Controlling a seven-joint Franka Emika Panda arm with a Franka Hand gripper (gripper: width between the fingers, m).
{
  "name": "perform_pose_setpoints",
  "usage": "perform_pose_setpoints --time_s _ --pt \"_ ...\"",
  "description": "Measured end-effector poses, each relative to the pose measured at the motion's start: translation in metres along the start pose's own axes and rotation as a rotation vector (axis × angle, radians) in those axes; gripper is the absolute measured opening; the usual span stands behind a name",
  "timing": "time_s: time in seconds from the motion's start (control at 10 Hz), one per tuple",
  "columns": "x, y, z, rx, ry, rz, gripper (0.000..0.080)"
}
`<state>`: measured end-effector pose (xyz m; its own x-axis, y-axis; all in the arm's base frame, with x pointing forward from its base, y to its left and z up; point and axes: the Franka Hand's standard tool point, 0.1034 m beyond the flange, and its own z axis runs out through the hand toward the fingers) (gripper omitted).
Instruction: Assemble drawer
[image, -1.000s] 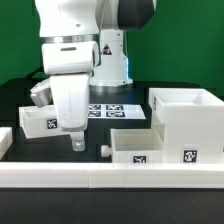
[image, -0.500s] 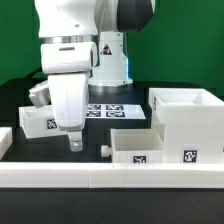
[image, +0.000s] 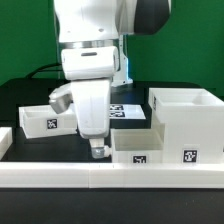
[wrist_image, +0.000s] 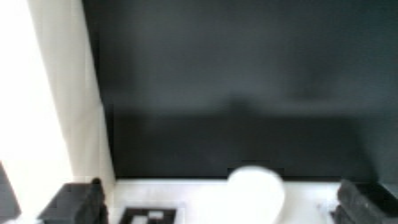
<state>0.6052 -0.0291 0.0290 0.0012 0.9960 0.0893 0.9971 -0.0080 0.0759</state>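
Going off the box housing (image: 186, 125): knobbed tray (image: 135, 152) just beside it on the exterior view's left, second tray (image: 40, 122) well farther left.

**Surface finishes: drawer parts, table and arm**
The box housing (image: 186, 122), the near tray (image: 124, 152) and the far tray (image: 28, 124) are smooth white plastic with a faint sheen. Each carries flat printed black-and-white tags. The near tray's knob (wrist_image: 254, 187) is smooth, rounded white plastic. The table (image: 18, 98) is matt black. The arm shell (image: 90, 30) is glossy white plastic, and the fingertips (wrist_image: 71, 204) of the gripper (image: 97, 152) look silvery-grey and slightly shiny from outside.
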Motion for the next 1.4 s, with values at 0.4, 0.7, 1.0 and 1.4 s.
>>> perform_pose_setpoints --time_s 0.4,0.7,1.0,1.4 --pt "0.012 0.002 0.003 0.001 0.003 0.017 0.0649" --pt "0.012 0.003 0.003 0.001 0.003 0.018 0.0649" --pt "0.037 0.004 0.005 0.006 -0.006 -0.018 0.0649" --pt "0.039 0.004 0.005 0.007 -0.01 -0.029 0.0649"
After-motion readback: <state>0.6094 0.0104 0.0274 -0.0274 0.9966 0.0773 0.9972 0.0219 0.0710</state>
